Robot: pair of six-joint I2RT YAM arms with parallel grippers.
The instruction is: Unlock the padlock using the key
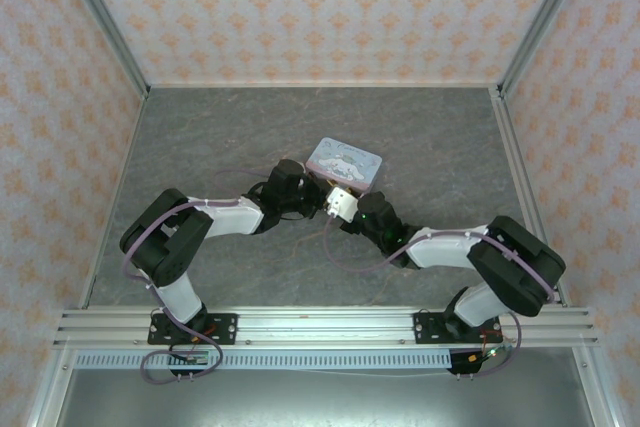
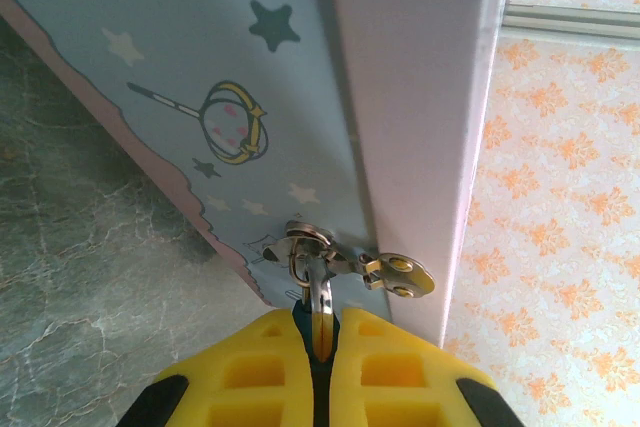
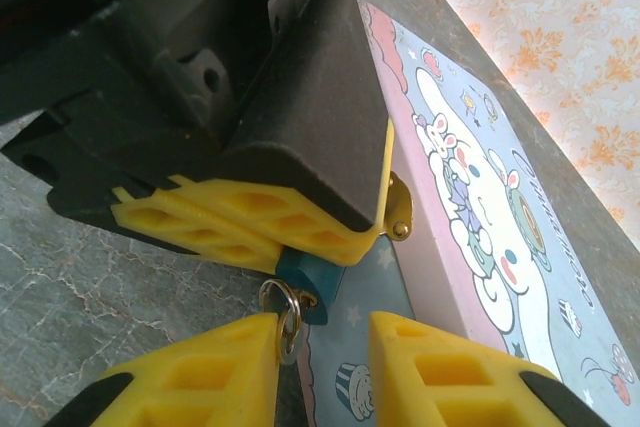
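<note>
Right wrist view is showing the tiny teal-blue padlock (image 3: pixel 303 285) peeking out at the tips of the left gripper (image 2: pixel 318 322), right at the front edge of the cartoon tin (image 3: pixel 470 197). The left jaws are squeezing together on it. A metal ring (image 3: pixel 283 309) is hanging beside the padlock, close against one yellow finger (image 3: pixel 200 367) of the right gripper (image 3: pixel 325 337). The right jaws are standing apart just below, holding nothing. The tin is lying on the grey bench (image 3: pixel 90 287), its gold clasp (image 3: pixel 400 209) sticking out near the padlock.
</note>
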